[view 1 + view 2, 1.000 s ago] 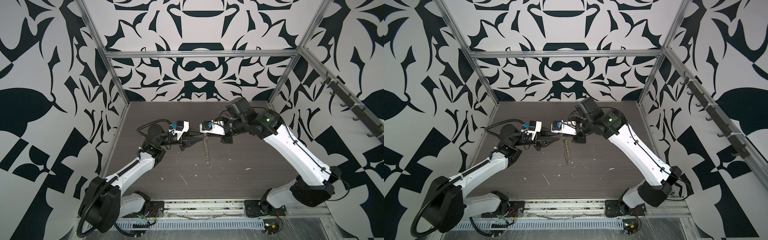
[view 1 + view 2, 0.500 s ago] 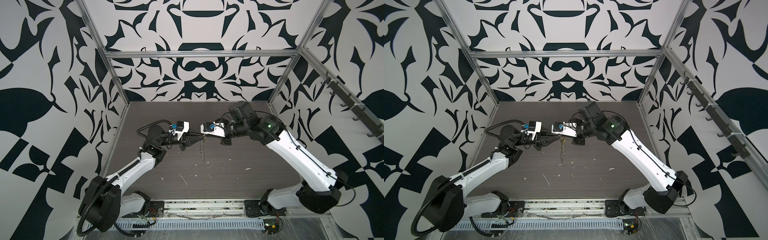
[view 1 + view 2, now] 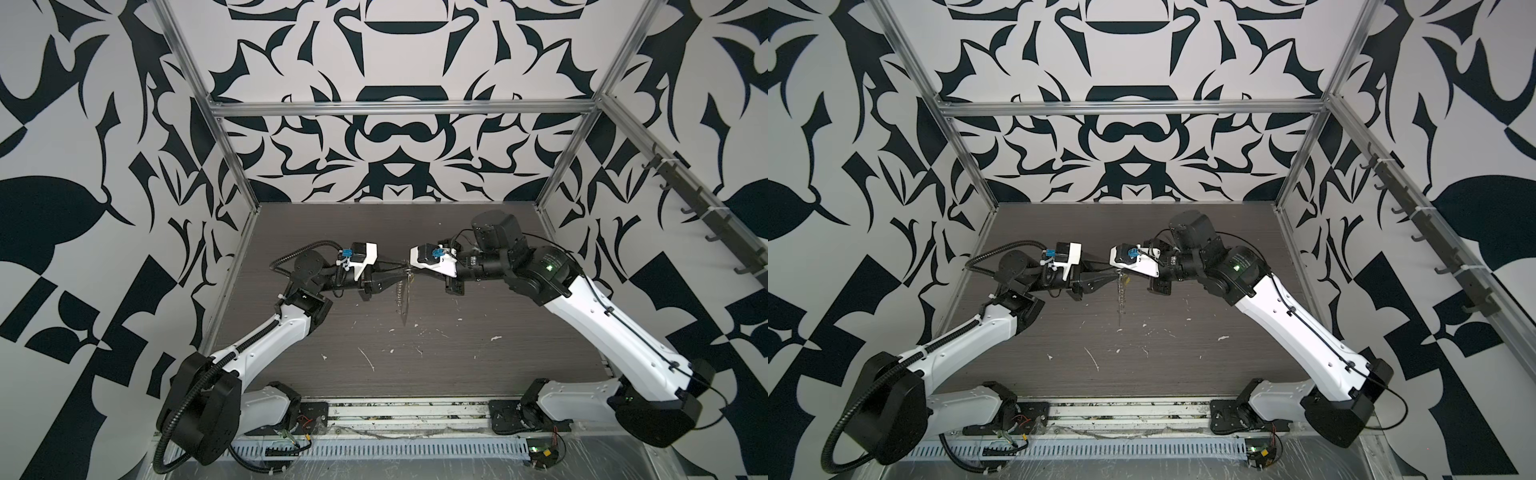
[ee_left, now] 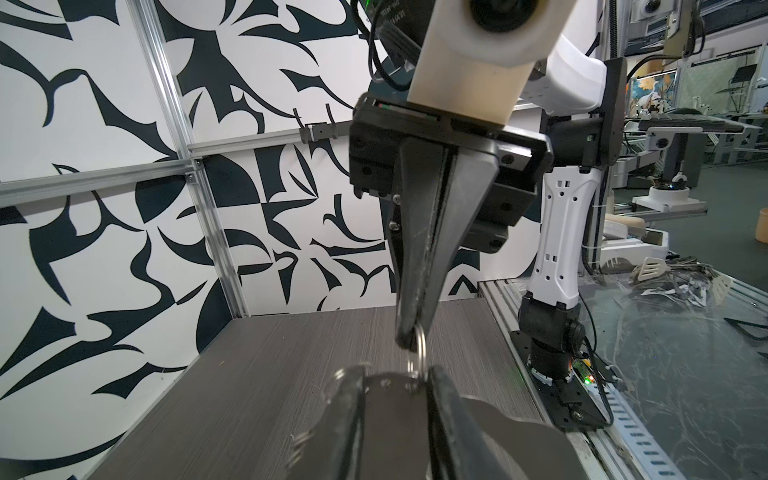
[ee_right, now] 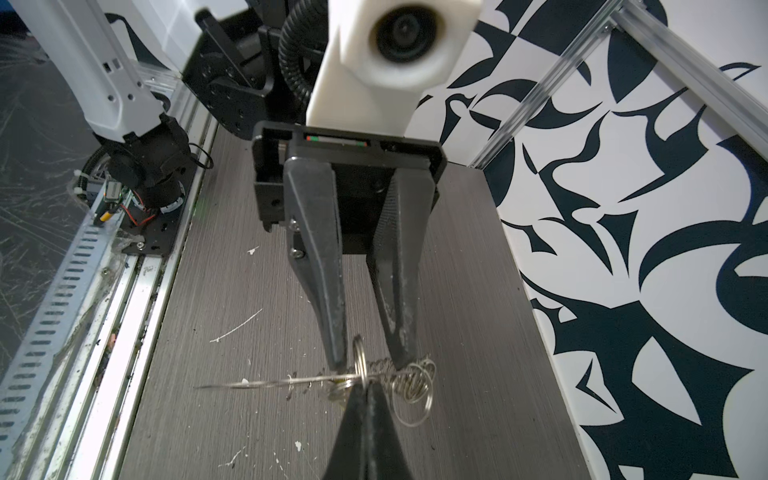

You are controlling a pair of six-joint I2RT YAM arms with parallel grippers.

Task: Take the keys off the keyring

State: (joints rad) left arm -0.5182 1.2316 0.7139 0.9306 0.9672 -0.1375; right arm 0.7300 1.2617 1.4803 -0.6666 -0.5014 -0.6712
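Nearest, white flecks are scattered over the bare table (image 3: 415,374). Above its middle the keyring (image 5: 266,382) is hung in the air. Its thin hoop and coil (image 5: 411,384) are left dangling, probably so that their weight draws them clear of the keys (image 5: 341,381), which are glimpsed only as a yellowish speck at the top of the bundle. There the right jaws are shut tight on a small ring (image 5: 360,361), seemingly to steady everything. The left jaws are held partly open on either side of that ring and the coil. No grip can be made out, so a bite is likely being lined up. Beyond, the patterned wall (image 3: 382,137) is seen.
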